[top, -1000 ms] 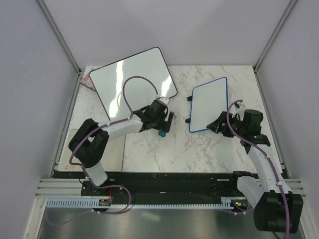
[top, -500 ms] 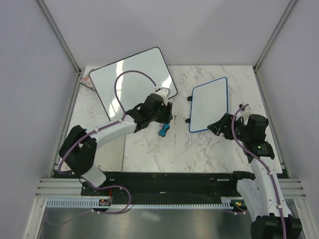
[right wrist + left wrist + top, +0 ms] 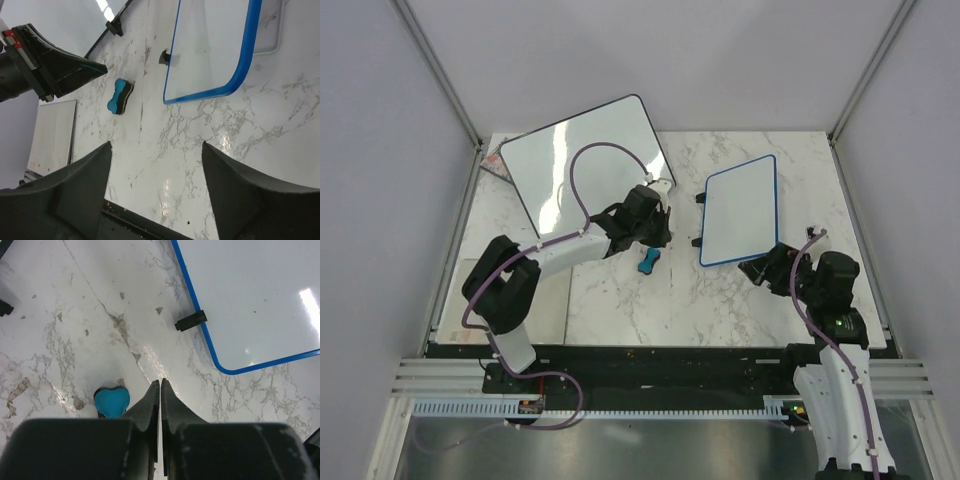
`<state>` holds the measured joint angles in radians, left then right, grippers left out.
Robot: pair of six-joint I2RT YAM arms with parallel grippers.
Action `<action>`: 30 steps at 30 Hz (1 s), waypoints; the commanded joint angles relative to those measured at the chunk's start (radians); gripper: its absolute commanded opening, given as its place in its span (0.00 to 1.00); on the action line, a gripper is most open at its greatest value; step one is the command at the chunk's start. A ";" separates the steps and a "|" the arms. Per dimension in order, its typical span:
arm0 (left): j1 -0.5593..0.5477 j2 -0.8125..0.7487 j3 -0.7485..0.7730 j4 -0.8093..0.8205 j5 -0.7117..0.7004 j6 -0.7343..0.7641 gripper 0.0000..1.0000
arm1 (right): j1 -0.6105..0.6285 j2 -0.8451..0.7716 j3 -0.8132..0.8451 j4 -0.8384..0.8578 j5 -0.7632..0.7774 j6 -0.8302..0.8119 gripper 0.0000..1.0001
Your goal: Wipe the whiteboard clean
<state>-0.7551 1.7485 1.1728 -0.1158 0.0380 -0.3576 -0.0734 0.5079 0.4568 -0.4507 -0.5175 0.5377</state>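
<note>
Left gripper (image 3: 160, 382) seen pressed together, nothing pinched, held over marble table (image 3: 720, 300), just beside blue eraser (image 3: 111, 402). Right gripper (image 3: 156, 147) seen spread wide, near lower corner of whiteboard (image 3: 740, 210). Whiteboard laid right of centre, blue-framed, surface wiped white.

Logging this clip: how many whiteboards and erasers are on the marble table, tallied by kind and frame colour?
Blue-framed whiteboard: 1
Black-framed whiteboard: 1
Blue eraser: 1
Total: 3
</note>
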 commanded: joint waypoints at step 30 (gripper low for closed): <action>0.007 0.534 0.593 -0.197 0.135 -0.101 0.02 | 0.007 -0.077 0.059 0.067 0.054 0.084 0.00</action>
<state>-0.7525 2.2707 1.7161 -0.2386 0.1410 -0.4305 -0.0715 0.4435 0.4606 -0.4137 -0.4358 0.6376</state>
